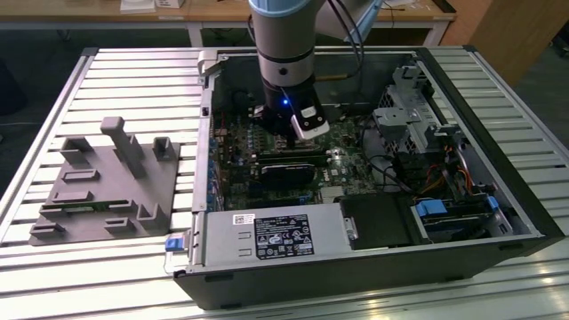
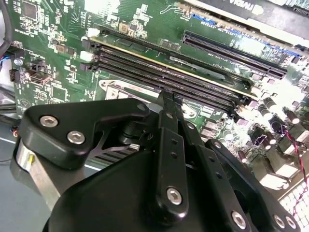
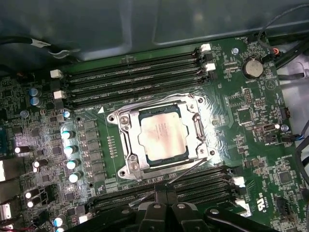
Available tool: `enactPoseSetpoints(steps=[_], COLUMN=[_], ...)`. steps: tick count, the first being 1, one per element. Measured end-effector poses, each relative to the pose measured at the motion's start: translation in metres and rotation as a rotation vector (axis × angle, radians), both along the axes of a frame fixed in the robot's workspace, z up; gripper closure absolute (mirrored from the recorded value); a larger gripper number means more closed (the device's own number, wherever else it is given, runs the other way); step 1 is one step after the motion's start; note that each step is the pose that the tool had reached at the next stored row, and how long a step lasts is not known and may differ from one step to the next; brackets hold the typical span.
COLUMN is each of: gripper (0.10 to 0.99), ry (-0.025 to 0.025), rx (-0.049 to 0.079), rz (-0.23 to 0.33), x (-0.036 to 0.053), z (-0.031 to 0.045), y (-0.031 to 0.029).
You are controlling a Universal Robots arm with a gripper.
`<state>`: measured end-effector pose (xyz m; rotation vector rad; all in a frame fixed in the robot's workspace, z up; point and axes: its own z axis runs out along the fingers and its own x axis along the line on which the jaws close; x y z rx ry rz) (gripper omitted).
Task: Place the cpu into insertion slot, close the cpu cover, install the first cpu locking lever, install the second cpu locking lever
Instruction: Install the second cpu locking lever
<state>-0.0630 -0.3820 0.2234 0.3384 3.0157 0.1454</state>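
I take the open computer case [image 1: 374,167] on the slatted desk [image 1: 133,87] as my landmark. Outside it, toward the exterior view's left, a grey fixture block [image 1: 102,183] with upright posts lies on the desk. My arm comes down into the case, and my gripper [image 1: 292,139] hangs just above the green motherboard [image 1: 266,143], near the middle of the case floor.

In the first wrist view the insertion slot [image 3: 159,135] lies on the board between two banks of long black memory slots [image 3: 130,77]. The cpu [image 3: 162,134] already rests in it, its pale silvery face up. The cpu cover [image 3: 126,121] lies flat around the chip, framing it. A thin lever rod [image 3: 186,170] runs slanted beside the socket's edge nearest my jaws, and I cannot tell whether it is latched.

My jaws are together, the tips meeting, and hold nothing, as the second wrist view shows.
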Motion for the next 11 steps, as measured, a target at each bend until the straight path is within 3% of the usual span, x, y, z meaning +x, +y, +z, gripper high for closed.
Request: enactPoseSetpoints(steps=[2,7,11], gripper=[0.98,0.98,0.98], ry=[0.0,0.0,0.0], rx=[0.009,0.047,0.077], rz=[0.0,0.0,0.0], x=[-0.0008,-0.0046,-0.0088], z=[-0.0011,-0.0033,-0.0051], y=[-0.0013,-0.0049,-0.0112])
